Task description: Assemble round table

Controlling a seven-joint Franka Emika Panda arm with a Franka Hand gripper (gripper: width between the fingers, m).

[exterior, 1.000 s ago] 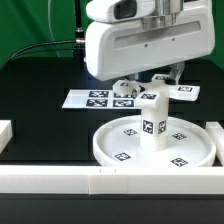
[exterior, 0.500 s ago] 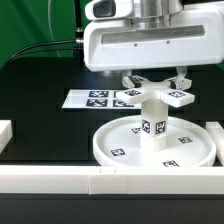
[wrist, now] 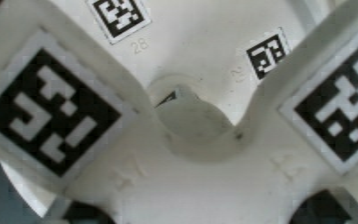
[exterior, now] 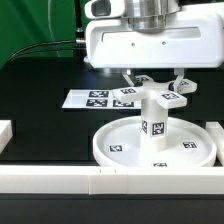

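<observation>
Since a second ago the gripper [exterior: 152, 84] has turned its cross-shaped piece [exterior: 152, 93] around — narrowly closed on it, directly above the upright leg [exterior: 155, 122] on the disc [exterior: 110, 150].

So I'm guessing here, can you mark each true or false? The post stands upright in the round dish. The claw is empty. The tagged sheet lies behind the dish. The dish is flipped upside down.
1. The leg stands upright in the round disc: true.
2. The claw is empty: false, it holds the cross-shaped piece over the leg.
3. The marker board lies behind the disc: true.
4. The disc is upside down: false, its rim faces up.
</observation>
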